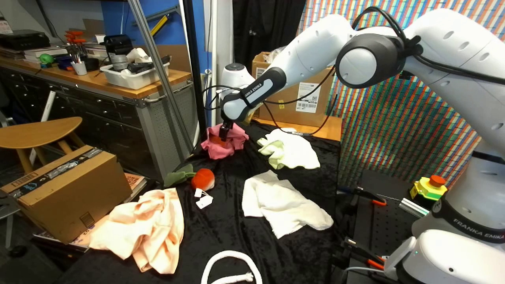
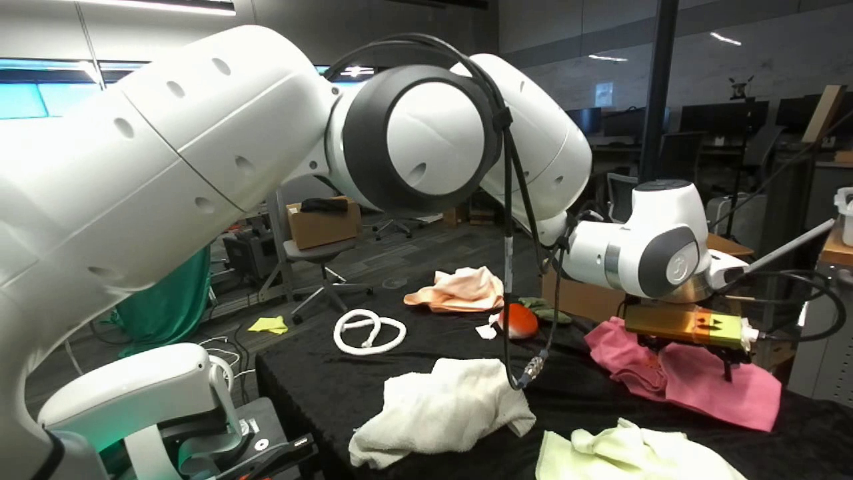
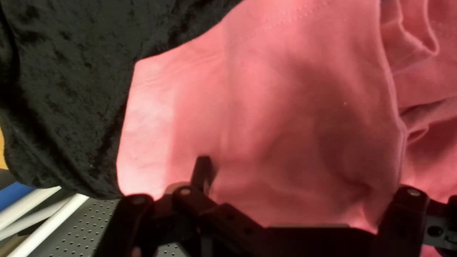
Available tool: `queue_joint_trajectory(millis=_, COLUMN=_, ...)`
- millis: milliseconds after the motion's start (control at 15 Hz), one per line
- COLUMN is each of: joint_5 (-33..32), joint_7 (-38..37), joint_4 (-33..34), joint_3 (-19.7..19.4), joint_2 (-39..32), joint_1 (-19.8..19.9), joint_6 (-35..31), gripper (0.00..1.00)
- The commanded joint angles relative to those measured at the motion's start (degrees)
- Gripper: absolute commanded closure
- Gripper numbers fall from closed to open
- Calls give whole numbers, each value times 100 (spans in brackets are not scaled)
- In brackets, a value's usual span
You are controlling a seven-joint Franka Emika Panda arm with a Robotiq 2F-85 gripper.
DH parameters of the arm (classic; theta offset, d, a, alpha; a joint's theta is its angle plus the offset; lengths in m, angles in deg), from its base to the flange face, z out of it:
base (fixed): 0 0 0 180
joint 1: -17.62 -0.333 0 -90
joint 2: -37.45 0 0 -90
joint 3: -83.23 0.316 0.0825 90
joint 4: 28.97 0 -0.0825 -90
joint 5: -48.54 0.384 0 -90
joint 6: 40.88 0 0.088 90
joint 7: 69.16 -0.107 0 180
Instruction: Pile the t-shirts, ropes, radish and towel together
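Our tool (image 1: 224, 134) stands spread apart over the pink t-shirt (image 3: 285, 114), near the edge of the black velvet bench cover (image 1: 219, 227). Closing too deep, we might pinch that cover too; too shallow, the t-shirt could slip free.

In an exterior view, as centred on bare black cloth (image 1: 228, 216): passable from rope (image 1: 231, 254) at six to pink shirt (image 1: 237, 139) at twelve, between radish (image 1: 203, 180) at eleven and white cloth (image 1: 279, 201) at three. Blocked at eight by peach shirt (image 1: 153, 227); overhead, from twelve to one, by arm (image 1: 311, 51), with looped cable (image 1: 299, 133) hanging beneath.
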Motion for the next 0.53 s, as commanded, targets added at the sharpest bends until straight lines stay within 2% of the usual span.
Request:
queue_joint_trajectory(millis=0, joint_5=-126, joint_7=-209, joint_4=511, joint_3=-57, joint_2=-292, joint_1=26, joint_6=64, gripper=34)
queue_joint_trajectory(millis=467, joint_5=-100, joint_7=-197, joint_4=489, joint_3=-31, joint_2=-167, joint_1=68, joint_6=382, gripper=87)
